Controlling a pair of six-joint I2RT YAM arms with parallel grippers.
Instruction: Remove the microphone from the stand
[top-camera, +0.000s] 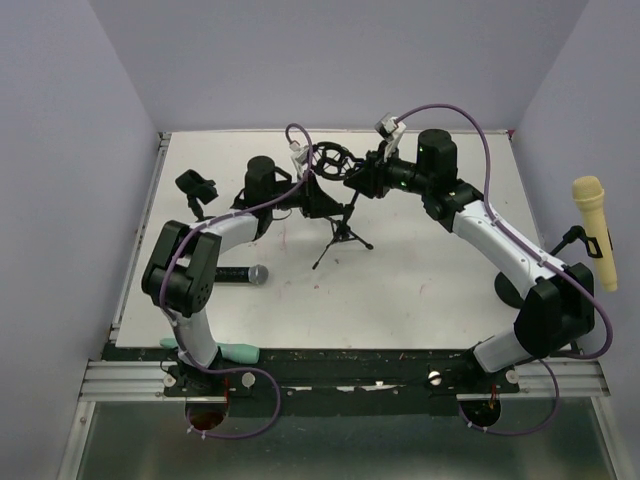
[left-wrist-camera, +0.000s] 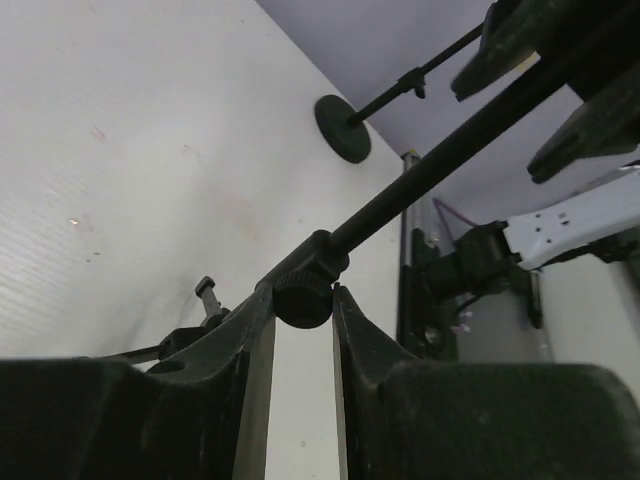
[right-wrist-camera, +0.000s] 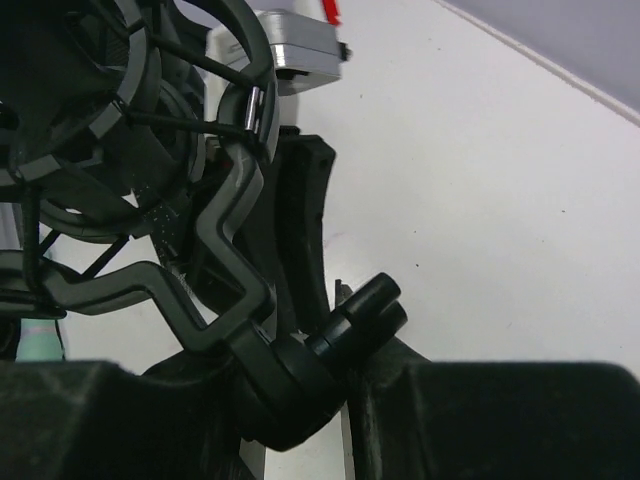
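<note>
1. Clamping the tripod stand (top-camera: 340, 232) by its knob (left-wrist-camera: 300, 292), the left gripper (left-wrist-camera: 302, 306) is nearly closed.
2. The right gripper (right-wrist-camera: 310, 390) pinches the shock mount (right-wrist-camera: 215, 230) at its swivel joint (right-wrist-camera: 285, 385).
3. The black microphone (top-camera: 240, 274) lies on the table (top-camera: 400, 290), nearer the bases than both grippers and well apart from them.

Table (top-camera: 420, 290): white matte top with faint reddish scuff marks, bounded on three sides by walls. Back wall (top-camera: 340, 60), left wall (top-camera: 60, 180) and right wall (top-camera: 590, 90): plain pale lavender panels that meet the table edges. Rail (top-camera: 340, 378): slotted aluminium extrusion along the near table edge. Floor (top-camera: 340, 445): grey-green, visible below the rail. Lighting: even and diffuse; shadows are soft.
</note>
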